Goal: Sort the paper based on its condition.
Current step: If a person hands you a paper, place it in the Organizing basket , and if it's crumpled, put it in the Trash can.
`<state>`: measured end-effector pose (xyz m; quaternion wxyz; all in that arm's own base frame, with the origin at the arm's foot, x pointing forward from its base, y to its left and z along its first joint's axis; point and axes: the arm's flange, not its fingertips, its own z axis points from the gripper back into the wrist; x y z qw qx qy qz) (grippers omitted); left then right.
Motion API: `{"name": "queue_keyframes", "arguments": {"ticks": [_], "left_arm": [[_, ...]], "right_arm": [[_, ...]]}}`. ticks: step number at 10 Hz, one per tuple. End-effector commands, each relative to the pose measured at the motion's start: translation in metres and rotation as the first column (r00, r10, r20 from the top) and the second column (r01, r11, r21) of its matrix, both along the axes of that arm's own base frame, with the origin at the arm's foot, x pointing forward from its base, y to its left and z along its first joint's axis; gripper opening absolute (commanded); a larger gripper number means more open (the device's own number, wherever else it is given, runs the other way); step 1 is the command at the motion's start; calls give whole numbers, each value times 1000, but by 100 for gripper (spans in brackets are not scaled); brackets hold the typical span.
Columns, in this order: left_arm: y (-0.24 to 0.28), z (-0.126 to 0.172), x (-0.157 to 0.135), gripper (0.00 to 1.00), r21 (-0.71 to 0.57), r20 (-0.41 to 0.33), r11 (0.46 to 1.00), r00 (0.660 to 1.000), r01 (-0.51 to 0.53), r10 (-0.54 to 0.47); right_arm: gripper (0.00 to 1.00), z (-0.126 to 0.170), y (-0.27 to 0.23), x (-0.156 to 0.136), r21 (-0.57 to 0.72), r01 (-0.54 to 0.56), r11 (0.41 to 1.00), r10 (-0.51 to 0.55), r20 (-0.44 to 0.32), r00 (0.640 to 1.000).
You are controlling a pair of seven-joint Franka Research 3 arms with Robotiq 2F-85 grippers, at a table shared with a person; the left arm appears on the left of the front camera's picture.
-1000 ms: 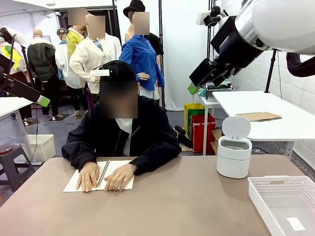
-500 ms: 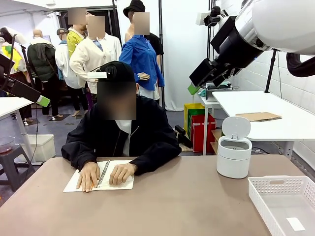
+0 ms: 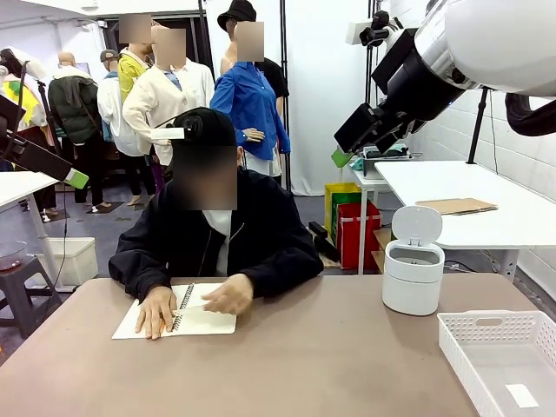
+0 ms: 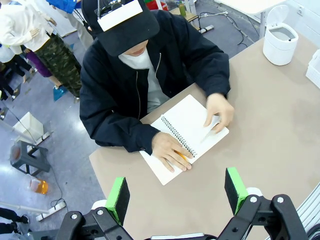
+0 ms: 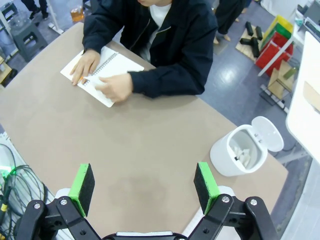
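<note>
The person's hand [image 4: 219,111] has slid over, lifting a page of the notebook [image 4: 186,131] ahead of the left pincer [image 4: 176,190]; it and the right pincer [image 5: 144,181] gape empty (paper wads [image 5: 244,153] sit in the bin [image 5: 222,161], ahead-right of it), so a fresh sheet looks due

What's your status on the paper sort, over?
Left end effector and right end effector open, above table. Page curled under person's hand, attached to spiral notebook. Other hand pins notebook.
</note>
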<state>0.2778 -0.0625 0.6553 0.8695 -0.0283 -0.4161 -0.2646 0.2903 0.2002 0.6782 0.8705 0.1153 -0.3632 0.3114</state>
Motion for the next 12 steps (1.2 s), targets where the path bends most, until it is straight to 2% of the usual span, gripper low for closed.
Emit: {"name": "queue_keyframes", "arguments": {"ticks": [1,12], "left_arm": [[1,-1,-2,100,0,-8,1000,1000,0,0],[1,-1,-2,100,0,-8,1000,1000,0,0]], "right_arm": [[100,0,0,0,0,1,1000,-1,-1,1000],[100,0,0,0,0,1,1000,-1,-1,1000]]}}
